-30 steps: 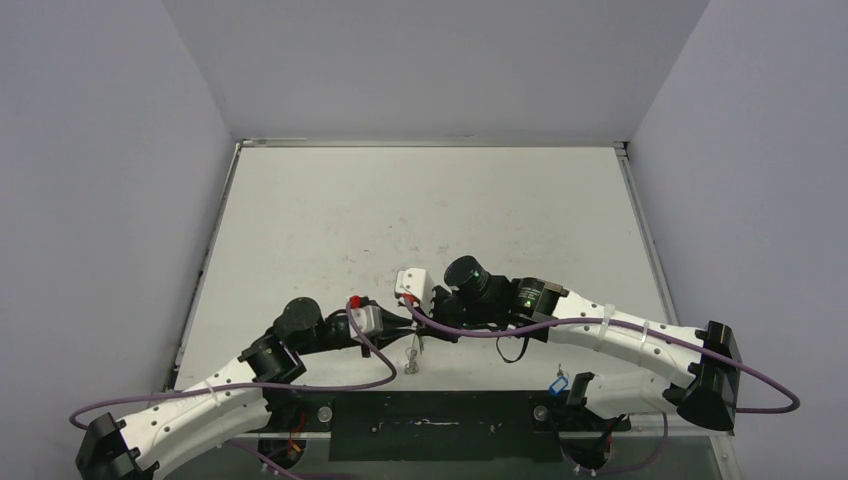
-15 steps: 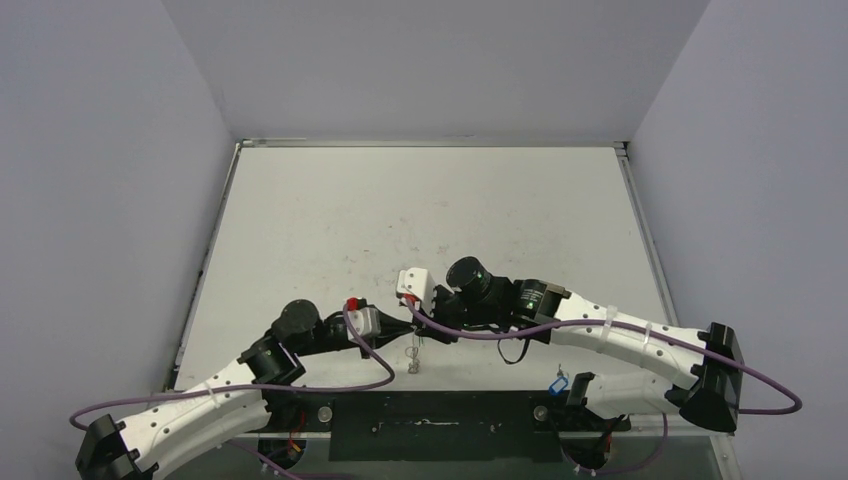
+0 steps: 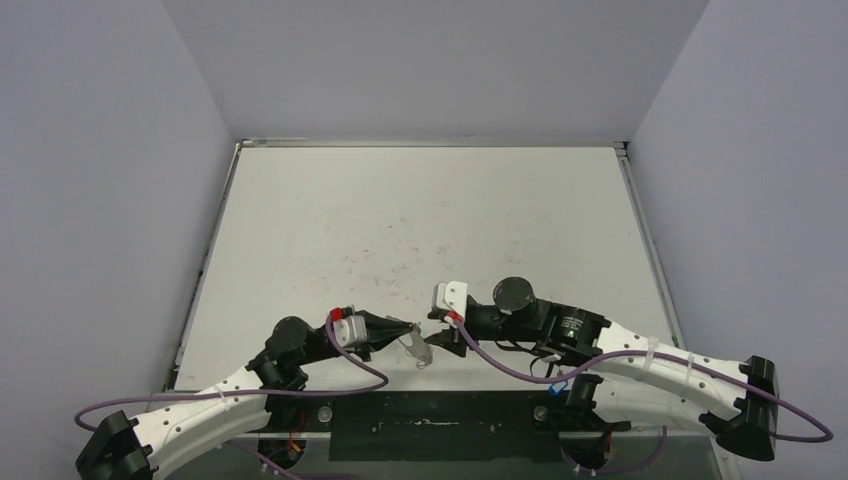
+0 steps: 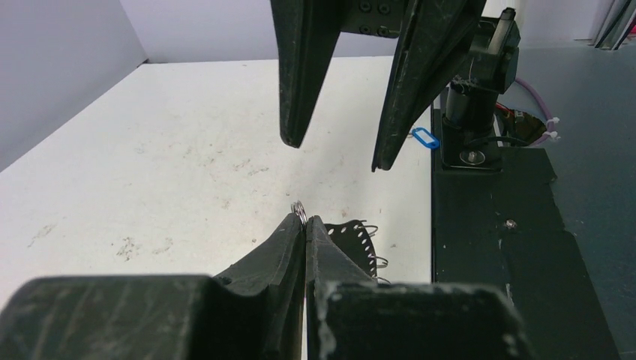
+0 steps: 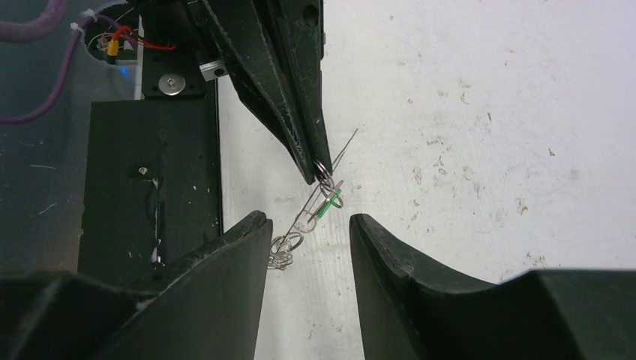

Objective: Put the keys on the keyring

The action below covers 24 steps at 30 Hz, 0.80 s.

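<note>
My left gripper (image 4: 305,220) is shut on a small loop at the top of the keyring (image 5: 300,219), a thin wire ring seen edge-on that hangs clear of the table. The green key (image 5: 328,204) hangs on the wire just under the left fingertips (image 5: 315,161). My right gripper (image 5: 309,219) faces it with its jaws open on either side of the ring's lower end, gripping nothing. In the top view the left gripper (image 3: 408,328) and right gripper (image 3: 440,338) meet near the table's front edge, the keyring (image 3: 418,346) between them. The blue key (image 4: 424,137) lies by the right arm's base.
The black base plate (image 4: 510,247) runs along the table's near edge, right beside the grippers. Purple cables (image 3: 520,368) loop round both arms. The white table (image 3: 420,220) is scuffed and stretches back to the grey walls.
The right gripper has opened and let go of the keyring, and its arm has moved a little right and up. The left gripper has shut on the ring's top and now carries it.
</note>
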Available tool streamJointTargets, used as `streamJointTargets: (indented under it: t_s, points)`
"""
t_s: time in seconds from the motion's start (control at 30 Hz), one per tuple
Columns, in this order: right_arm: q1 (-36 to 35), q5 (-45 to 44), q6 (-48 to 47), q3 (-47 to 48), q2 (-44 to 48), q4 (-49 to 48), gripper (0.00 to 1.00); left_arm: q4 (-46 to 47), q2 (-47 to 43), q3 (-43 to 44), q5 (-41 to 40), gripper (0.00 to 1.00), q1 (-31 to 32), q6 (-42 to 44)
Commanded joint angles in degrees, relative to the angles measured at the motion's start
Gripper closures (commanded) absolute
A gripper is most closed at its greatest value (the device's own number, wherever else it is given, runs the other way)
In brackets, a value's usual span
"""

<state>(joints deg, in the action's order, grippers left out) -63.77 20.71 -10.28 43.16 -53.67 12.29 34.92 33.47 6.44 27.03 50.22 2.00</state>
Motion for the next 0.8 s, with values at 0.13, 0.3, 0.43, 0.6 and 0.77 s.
streamJointTargets:
  t_s: [0.13,0.3,0.43,0.6,0.77]
  points:
    - [0.4,3.9,-2.4,-4.8,1.9,-13.6,0.6,12.3,0.6,-0.6,2.2,1.0,0.1,-1.4]
    - [0.4,5.3,-2.3,-4.5,-0.3,-15.9,0.61,11.6,-0.1,-0.8,2.7,1.0,0.1,-1.6]
    - [0.4,5.4,-2.5,-4.0,-1.7,-16.8,0.61,11.0,-0.3,-0.6,3.2,1.0,0.1,-1.7]
    - [0.7,5.3,-3.3,-3.9,-2.5,-17.1,0.66,10.9,-0.6,-0.5,3.4,1.0,0.1,-1.7]
    - [0.9,5.9,-3.2,-4.3,-3.2,-17.1,0.91,10.9,-0.6,-0.4,3.3,1.0,0.1,-1.7]
